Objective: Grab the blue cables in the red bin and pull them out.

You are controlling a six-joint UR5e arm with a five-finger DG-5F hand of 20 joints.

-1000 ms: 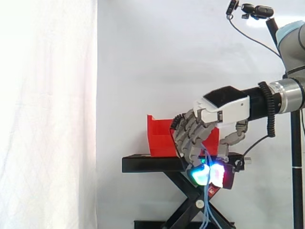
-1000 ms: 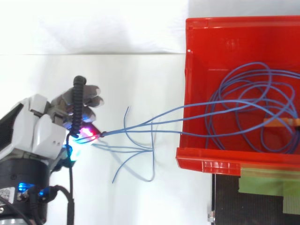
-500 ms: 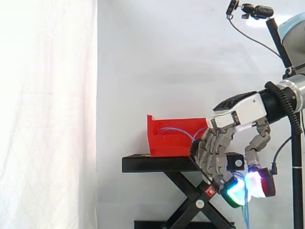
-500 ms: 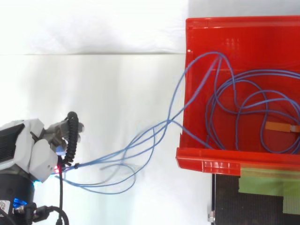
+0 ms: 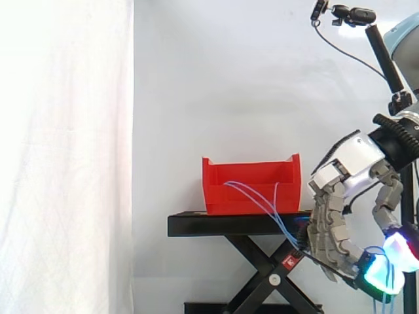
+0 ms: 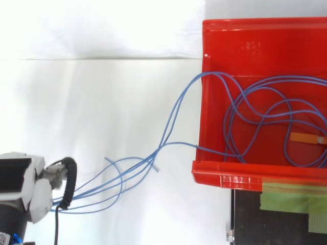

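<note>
The hand (image 5: 334, 222) hangs beside and below the red bin (image 5: 249, 190), clenched around the blue cables (image 6: 179, 143). The cables run from loose coils inside the bin, over its rim, out to the hand. The bin rests on a black stand (image 5: 216, 224).

We see a plain red bin (image 5: 252, 190) with thin blue cables (image 6: 153, 155); an orange strip (image 6: 305, 138) sits among them at three o'clock in the top view. The stand (image 5: 222, 224) is black, with olive-green tape (image 6: 291, 196) at five o'clock. The curtain (image 5: 65, 157) is white. The hand (image 5: 357, 160) is white and grey, and its fingertips (image 5: 376, 278) glow green and pinkish white.
</note>
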